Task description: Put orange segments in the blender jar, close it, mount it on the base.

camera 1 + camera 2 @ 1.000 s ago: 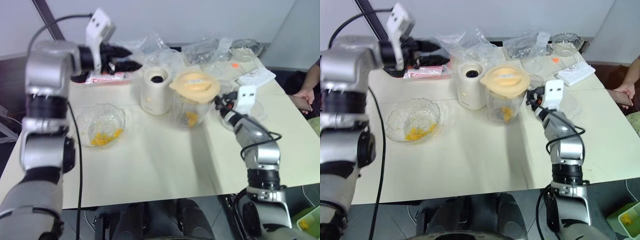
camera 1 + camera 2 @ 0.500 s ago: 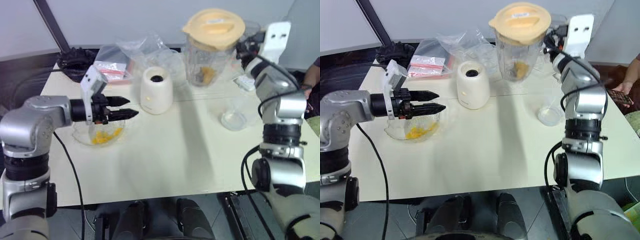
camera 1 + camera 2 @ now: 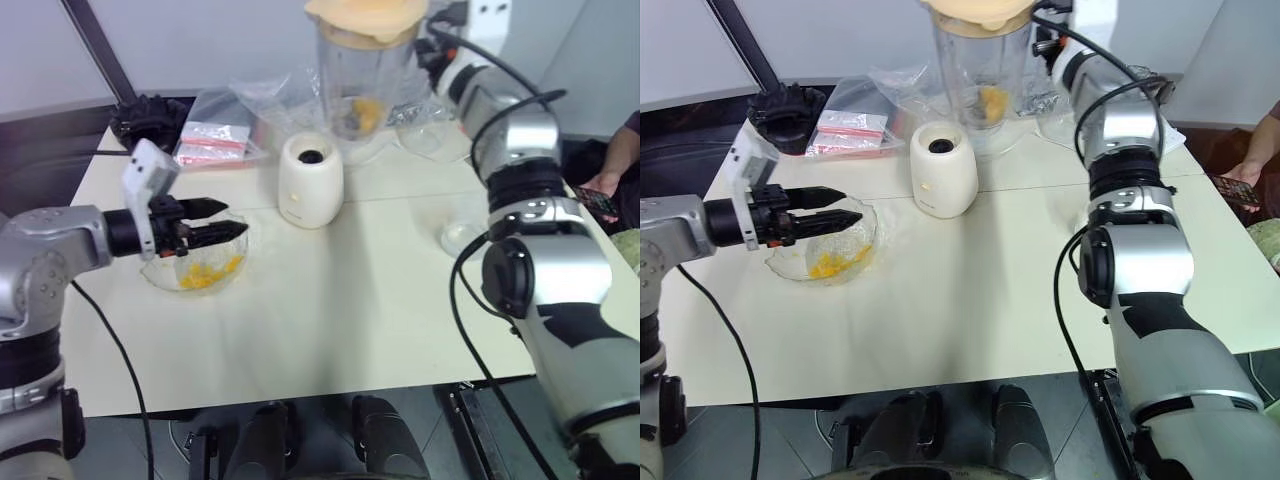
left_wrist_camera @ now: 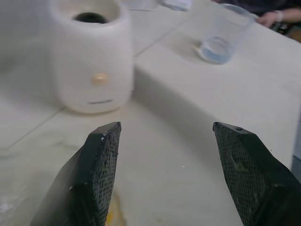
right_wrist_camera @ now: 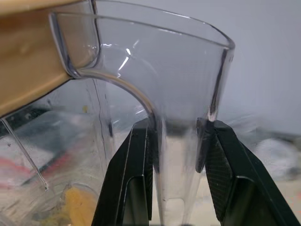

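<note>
I lifted the jar (image 3: 355,75) off the table and swung it left; it hung lidded, fruit inside, above and just right of the base (image 3: 310,181), so only mounting remained. Right claw (image 5: 176,141) was clamped on the jar's handle. Left claw (image 3: 228,219) had dropped over the bowl (image 3: 163,274), fingers apart, empty.

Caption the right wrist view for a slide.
Right tool shut on the blender jar handle, pale-orange lid on, orange segments inside.
</note>
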You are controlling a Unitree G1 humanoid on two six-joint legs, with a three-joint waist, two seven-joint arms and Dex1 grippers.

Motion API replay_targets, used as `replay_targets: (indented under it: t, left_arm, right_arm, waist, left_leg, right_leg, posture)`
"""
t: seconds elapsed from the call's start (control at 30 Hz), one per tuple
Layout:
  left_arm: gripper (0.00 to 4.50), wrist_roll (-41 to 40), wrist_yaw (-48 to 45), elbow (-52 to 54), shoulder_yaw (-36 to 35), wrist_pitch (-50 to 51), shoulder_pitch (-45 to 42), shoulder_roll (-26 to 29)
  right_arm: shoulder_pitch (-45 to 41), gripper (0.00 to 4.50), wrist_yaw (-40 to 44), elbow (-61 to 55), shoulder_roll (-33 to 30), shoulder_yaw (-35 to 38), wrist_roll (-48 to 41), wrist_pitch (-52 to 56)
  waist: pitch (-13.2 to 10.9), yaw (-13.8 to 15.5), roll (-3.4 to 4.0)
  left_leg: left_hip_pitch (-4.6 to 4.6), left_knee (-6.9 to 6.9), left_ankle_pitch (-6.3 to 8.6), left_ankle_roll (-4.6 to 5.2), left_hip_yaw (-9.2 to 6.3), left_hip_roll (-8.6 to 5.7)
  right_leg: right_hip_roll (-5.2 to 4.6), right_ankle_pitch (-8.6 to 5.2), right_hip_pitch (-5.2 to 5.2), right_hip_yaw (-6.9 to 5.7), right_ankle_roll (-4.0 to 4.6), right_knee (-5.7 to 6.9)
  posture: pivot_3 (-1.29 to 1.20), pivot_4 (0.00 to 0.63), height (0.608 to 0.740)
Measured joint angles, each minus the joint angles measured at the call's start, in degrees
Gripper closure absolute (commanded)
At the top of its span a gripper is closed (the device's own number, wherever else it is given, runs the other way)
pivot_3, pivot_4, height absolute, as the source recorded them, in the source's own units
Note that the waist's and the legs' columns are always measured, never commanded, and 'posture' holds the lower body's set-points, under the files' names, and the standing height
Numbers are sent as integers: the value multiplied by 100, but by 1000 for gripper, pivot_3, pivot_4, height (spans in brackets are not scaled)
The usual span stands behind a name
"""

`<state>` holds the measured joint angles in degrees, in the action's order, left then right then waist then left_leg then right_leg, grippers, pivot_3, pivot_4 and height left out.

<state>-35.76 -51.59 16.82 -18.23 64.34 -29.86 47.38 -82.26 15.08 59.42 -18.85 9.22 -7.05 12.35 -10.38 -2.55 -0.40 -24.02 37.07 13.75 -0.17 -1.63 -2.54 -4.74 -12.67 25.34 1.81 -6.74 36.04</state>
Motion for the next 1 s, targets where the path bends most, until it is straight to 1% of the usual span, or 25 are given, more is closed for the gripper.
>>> replay_targets:
  t: [0.07,0.37,0.57,0.8,1.0]
  left_arm:
    - [1249,-9,55,-77,-92,-51,1,29]
    - [1249,-163,207,-202,-86,-237,17,119]
    - [1249,-241,481,-200,-86,-276,83,42]
    - [1249,-358,685,-174,-87,-317,160,-33]
    - [1249,-373,834,-161,-86,-415,194,-67]
  right_arm:
    - [-93,3547,19,188,141,2,-2,-65]
    - [-368,3547,108,587,550,17,-6,-333]
    - [-364,3547,185,831,563,9,16,-536]
    - [-318,3547,187,840,563,6,84,-641]
    - [-237,3547,81,961,541,-37,204,-902]
  waist:
    - [0,1,1]
    - [-1,-15,2]
    - [-1,-11,2]
    - [-1,-14,2]
    - [0,-14,1]
  left_leg:
    - [-3,0,0,-1,-1,0]
    - [-6,-5,-3,-8,-5,0]
    - [-6,-4,-4,-9,-5,-1]
    - [-5,-4,-5,-12,-6,0]
    - [-1,-3,-7,-14,-6,0]
  right_leg:
    - [-1,0,2,-1,0,0]
    - [0,1,8,-3,1,2]
    - [0,2,8,-3,2,2]
    - [0,2,8,-3,3,4]
    - [1,4,4,-3,6,5]
  posture:
    - [0,150,740]
    - [0,150,740]
    - [0,150,740]
    - [0,150,740]
    - [0,150,740]
